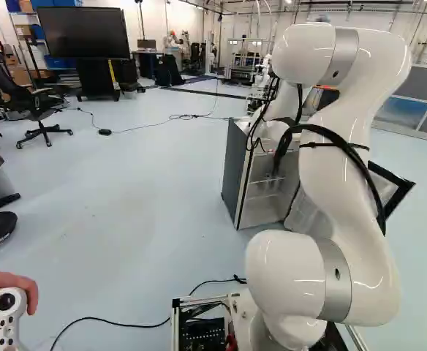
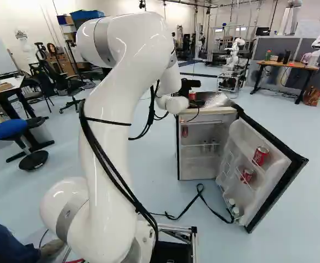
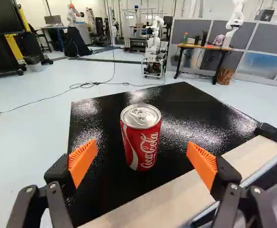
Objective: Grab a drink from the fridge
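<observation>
In the right base view the black gripper (image 2: 187,85) is over the top of the small fridge (image 2: 206,111), at a red can (image 2: 192,95); its fingertips cannot be made out there. Seen from the wrist, the gripper (image 3: 142,164) stands wide open. The red cola can (image 3: 142,142) stands upright on the fridge's black top (image 3: 176,107), midway between the finger lines and a little ahead, with free space on both sides. The fridge door (image 2: 280,164) is swung open, with red cans (image 2: 261,155) in its racks. Another red can (image 2: 185,131) shows inside the fridge.
Light glints on the fridge top beside the gripper. A black strap (image 2: 190,205) runs over the floor before the fridge. A hand (image 1: 12,281) holds a controller left of the base. Another robot (image 3: 153,47) stands far ahead.
</observation>
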Robot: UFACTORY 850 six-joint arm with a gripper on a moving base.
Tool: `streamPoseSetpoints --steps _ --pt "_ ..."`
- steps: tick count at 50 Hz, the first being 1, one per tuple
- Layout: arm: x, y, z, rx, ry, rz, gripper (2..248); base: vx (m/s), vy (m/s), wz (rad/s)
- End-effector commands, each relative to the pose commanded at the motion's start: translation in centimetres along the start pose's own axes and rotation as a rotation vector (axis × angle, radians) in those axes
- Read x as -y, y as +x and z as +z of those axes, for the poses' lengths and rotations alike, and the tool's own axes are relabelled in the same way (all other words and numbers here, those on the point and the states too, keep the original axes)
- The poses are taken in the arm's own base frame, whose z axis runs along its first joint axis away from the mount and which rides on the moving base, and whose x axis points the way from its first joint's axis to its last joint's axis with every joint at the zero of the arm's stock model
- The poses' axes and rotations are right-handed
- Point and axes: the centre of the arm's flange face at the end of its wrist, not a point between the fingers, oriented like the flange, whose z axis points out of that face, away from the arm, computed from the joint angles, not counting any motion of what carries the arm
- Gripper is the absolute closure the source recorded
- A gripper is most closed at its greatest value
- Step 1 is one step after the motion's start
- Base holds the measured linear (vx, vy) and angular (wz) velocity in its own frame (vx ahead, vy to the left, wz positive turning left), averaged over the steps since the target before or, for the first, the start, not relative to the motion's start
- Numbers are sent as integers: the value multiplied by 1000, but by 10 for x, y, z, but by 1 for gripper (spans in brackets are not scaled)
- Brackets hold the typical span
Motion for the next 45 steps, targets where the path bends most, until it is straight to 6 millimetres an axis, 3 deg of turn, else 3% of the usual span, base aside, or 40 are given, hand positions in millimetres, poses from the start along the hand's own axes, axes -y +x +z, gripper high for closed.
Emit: streamPoseSetpoints --steps 17,45 --pt "-6 -3 -33 21 -10 3 3 0 0 0" --pt "-33 17 -90 -1 -57 17 3 0 0 0"
